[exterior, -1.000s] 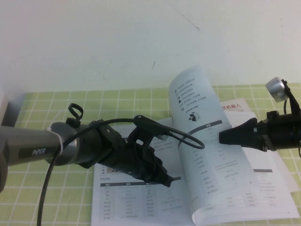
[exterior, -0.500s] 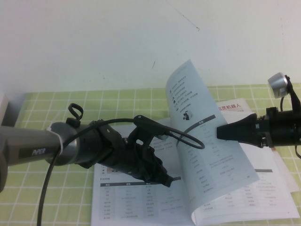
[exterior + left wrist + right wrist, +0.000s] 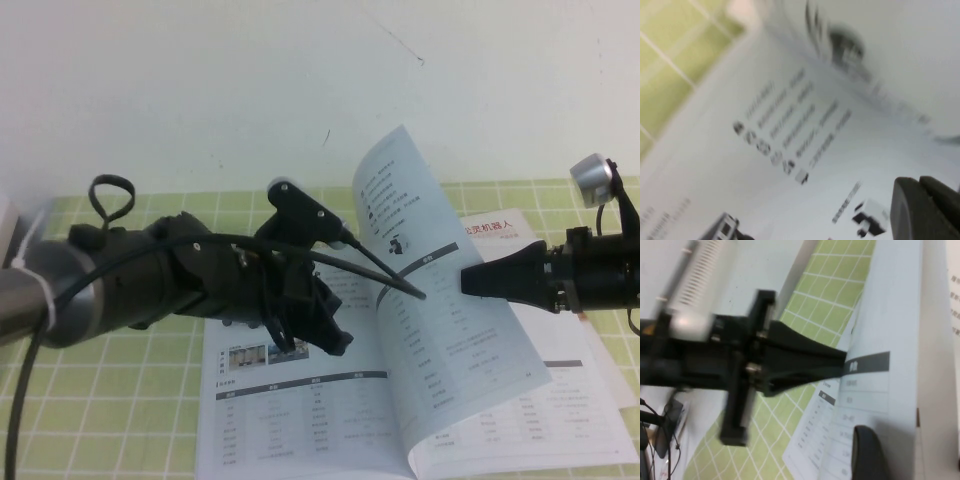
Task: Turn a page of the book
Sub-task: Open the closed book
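Thin glossy white printed page (image 3: 440,300) is lifted, standing curved above the thin white stapled catalogue book (image 3: 300,420), which lies open on the green-checked tabletop (image 3: 120,400). The page's free edge is pinched by the right pincer (image 3: 468,281), closed on the sheet at its grey table header. Left pincer (image 3: 335,345) hovers over the book's left-hand page, just beside the raised sheet; it is closed. A white leaflet with red heading (image 3: 500,232) lies beneath the book's far right corner.
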### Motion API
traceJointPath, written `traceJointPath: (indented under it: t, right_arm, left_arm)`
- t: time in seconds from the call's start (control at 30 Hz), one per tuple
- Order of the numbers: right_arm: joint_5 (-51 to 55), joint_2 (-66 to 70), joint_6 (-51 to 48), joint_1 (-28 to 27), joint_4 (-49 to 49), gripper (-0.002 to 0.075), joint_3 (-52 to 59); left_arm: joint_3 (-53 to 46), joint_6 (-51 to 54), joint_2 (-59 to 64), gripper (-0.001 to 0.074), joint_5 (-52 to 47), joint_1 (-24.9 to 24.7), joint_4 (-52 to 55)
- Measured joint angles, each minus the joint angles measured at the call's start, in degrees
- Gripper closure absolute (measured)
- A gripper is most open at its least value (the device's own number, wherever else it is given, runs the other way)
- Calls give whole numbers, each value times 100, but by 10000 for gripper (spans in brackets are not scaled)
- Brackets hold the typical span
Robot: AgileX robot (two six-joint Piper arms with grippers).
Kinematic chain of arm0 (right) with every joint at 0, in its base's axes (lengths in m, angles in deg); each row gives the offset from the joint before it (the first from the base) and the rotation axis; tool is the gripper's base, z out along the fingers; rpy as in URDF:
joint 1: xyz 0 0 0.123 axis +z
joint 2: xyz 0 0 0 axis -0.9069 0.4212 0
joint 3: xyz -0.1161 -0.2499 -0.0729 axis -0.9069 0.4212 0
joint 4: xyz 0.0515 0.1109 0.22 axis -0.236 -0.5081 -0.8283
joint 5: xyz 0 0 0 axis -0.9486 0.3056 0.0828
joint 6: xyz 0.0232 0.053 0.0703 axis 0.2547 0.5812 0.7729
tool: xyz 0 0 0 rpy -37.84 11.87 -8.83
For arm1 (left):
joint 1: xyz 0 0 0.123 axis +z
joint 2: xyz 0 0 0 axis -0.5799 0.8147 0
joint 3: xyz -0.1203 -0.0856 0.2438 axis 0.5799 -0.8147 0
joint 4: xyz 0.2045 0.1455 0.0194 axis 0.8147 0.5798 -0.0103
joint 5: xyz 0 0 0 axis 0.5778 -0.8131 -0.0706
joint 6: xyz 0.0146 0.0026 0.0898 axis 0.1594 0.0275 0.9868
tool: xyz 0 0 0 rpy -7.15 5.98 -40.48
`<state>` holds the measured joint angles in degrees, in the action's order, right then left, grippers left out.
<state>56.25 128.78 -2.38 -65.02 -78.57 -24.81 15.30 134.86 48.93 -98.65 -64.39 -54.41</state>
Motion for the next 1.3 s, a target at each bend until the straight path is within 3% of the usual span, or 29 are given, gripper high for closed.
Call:
traceJointPath:
  t: [0.13, 0.3, 0.57, 0.77, 1.0, 1.3]
  right_arm:
    - [0, 0, -15, 0, -7, 363, 0]
    - [0, 0, -15, 0, -7, 363, 0]
    - [0, 0, -42, 0, -7, 363, 0]
    - [0, 0, -46, 0, -7, 363, 0]
    - [0, 0, -46, 0, -7, 360, 0]
    - [0, 0, -55, 0, -7, 359, 0]
  left_arm:
    - [-10, 0, -590, 739, -116, -26, 76]
    - [-3, 26, -1058, 739, -277, -433, 75]
    - [-13, 703, -905, 739, 67, -1948, 175]
    - [-13, 1104, -420, 739, 685, -2697, 309]
    - [-13, 1257, -179, 739, 723, -3022, 399]
    - [-13, 1325, 30, 739, 757, -3043, 775]
